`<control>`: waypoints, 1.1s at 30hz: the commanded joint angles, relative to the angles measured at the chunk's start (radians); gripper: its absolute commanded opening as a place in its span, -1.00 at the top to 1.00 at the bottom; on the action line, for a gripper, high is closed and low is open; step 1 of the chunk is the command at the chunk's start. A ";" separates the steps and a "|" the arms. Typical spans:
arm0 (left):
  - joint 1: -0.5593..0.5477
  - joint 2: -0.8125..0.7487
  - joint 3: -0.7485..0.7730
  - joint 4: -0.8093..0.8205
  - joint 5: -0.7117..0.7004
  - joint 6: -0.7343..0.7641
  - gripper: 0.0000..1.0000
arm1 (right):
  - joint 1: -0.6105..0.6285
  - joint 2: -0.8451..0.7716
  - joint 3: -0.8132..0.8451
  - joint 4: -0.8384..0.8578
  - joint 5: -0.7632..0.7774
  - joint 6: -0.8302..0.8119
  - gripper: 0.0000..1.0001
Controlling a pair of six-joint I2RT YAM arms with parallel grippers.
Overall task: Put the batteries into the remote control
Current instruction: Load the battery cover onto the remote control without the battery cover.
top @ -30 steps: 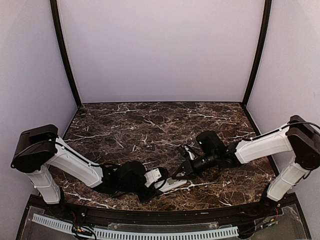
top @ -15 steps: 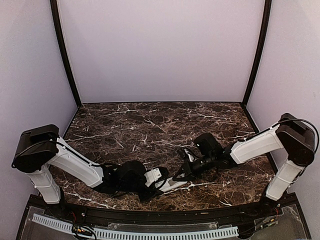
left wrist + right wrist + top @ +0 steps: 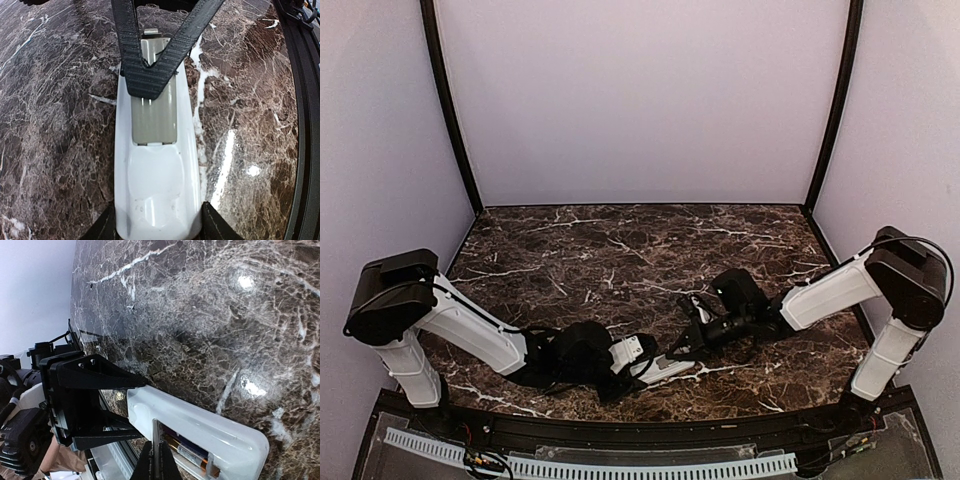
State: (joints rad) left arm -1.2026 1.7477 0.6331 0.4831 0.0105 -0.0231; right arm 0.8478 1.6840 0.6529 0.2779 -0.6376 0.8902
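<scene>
Lab test booth: plain walls (image 3: 640,100), marble tabletop (image 3: 620,240)

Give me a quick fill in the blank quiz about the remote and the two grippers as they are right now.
1. The remote's compartment faces ___.
2. The gripper clamping the remote's end belongs to the ___ arm.
3. The right gripper is ___, its tip at the compartment.
4. A battery sits ___ the compartment.
Missing words: up; left; shut; inside.
</scene>
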 commanded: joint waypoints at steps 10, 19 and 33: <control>-0.005 0.061 -0.023 -0.165 0.028 -0.026 0.88 | 0.000 0.029 -0.047 0.031 0.007 0.015 1.00; -0.005 0.064 -0.014 -0.158 0.029 -0.031 0.86 | 0.026 0.072 -0.073 0.085 -0.016 0.069 1.00; -0.005 0.097 0.092 -0.118 0.030 -0.010 -0.11 | 0.032 0.081 -0.112 0.095 0.019 0.091 1.00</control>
State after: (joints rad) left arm -1.2026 1.7542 0.6746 0.4240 0.0055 -0.0189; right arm 0.8497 1.7123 0.5743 0.4599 -0.6521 0.9886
